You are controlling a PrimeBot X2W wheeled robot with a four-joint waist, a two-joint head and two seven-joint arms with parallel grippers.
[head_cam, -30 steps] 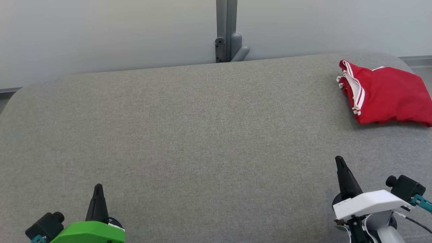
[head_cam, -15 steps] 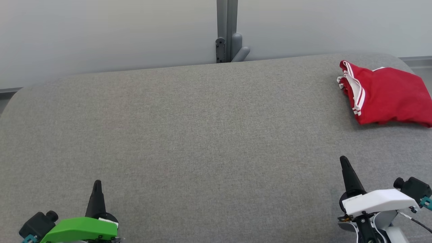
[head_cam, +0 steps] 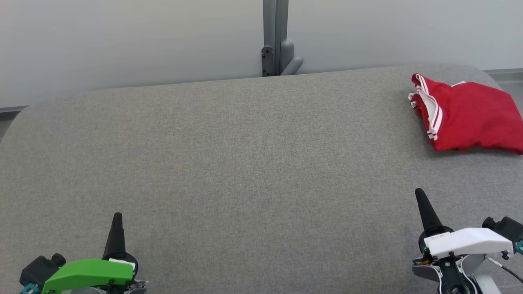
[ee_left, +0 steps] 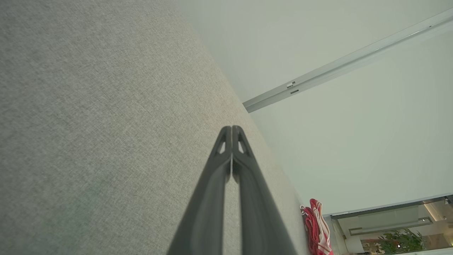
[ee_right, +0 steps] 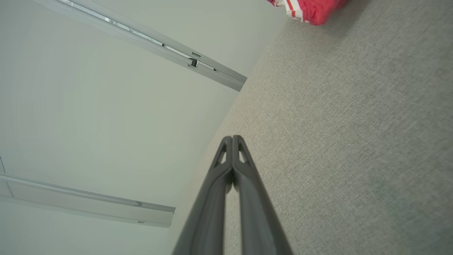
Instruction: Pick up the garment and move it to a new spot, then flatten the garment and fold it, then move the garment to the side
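Grey woven padding [head_cam: 245, 163] runs under both arms. Nearest me, the left gripper [head_cam: 117, 218] and right gripper [head_cam: 421, 196] sit low, fingers pressed together, clasping nothing. Farther off, toward the far right corner, the red white-striped garment [head_cam: 470, 116] lies in a folded bundle, well apart from both. I judge it light, limp and a bit slick, its layers ready to slide apart, so I would pinch through the stacked striped edge [head_cam: 431, 110] on its left side. Behind stands a grey post [head_cam: 276, 36] against the pale wall [head_cam: 122, 41].
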